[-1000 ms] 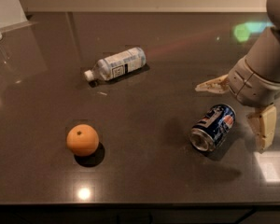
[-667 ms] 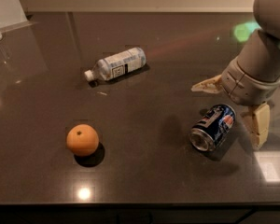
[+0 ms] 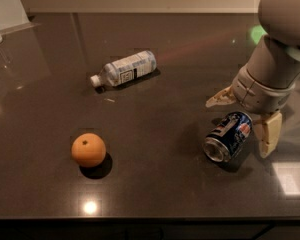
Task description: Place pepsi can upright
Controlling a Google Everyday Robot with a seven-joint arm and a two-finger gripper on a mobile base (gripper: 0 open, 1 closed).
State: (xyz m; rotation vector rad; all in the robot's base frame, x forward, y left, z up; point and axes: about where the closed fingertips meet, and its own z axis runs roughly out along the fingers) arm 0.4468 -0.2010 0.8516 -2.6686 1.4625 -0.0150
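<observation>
Inspection of the current position: the can [image 3: 228, 136] lies on its side on the surface [image 3: 160, 189], toward 4 o'clock from the middle of the view, well apart from the orange [image 3: 88, 149] at 8 o'clock and the bottle [image 3: 125, 69] at 11 o'clock. Its long axis runs roughly from 7 o'clock to 1 o'clock, with a silver end facing 7 o'clock. The gripper [image 3: 236, 129] hangs directly over the can's 1 o'clock half, arm coming in from 1 o'clock. The fingers [image 3: 268, 131] are spread wide and hold nothing; one sits off the can at 10 o'clock, the other just beside it at 3 o'clock, so they straddle the barrel across its axis. I cannot tell whether either finger touches the can. My judgement: the alignment suits a grasp across the barrel, and the can is not yet upright; the grasp and the turn onto one end are both outstanding.
</observation>
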